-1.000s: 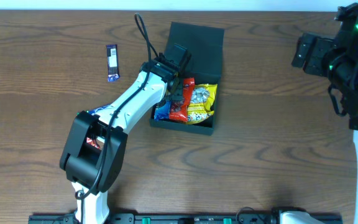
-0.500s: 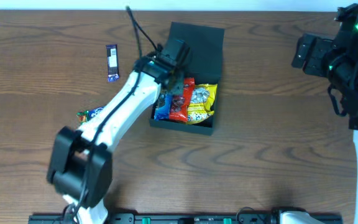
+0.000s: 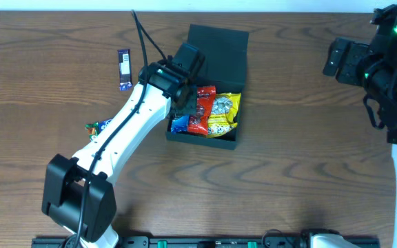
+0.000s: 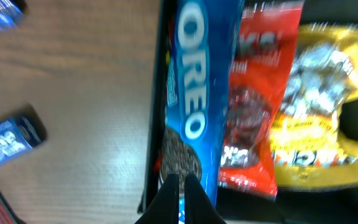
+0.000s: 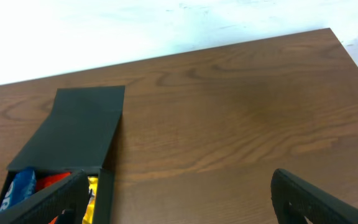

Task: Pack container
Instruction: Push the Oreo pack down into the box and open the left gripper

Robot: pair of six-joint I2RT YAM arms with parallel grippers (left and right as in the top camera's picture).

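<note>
The dark container [image 3: 222, 55] sits on the wooden surface [image 3: 288, 172] with its lid flap thrown back. The left claw [image 4: 180, 186], pinched shut on nothing, hovers over the blue Oreo packet [image 4: 194, 93] inside the container. The right claw [image 5: 182, 199] gapes wide, well apart from it.

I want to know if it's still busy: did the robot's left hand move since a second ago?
Yes. In the overhead view, the left hand has slid a little to the left over the container, toward its left wall.

1 container [image 3: 219, 48]; 3 snack packets inside: Oreo pack [image 4: 194, 93], red pack [image 4: 253, 106], yellow pack [image 4: 319, 106]; 3 loose on desk [image 3: 288, 172]: purple bar [image 3: 124, 69], blue-green packet [image 3: 96, 127], red-and-green packet.
</note>
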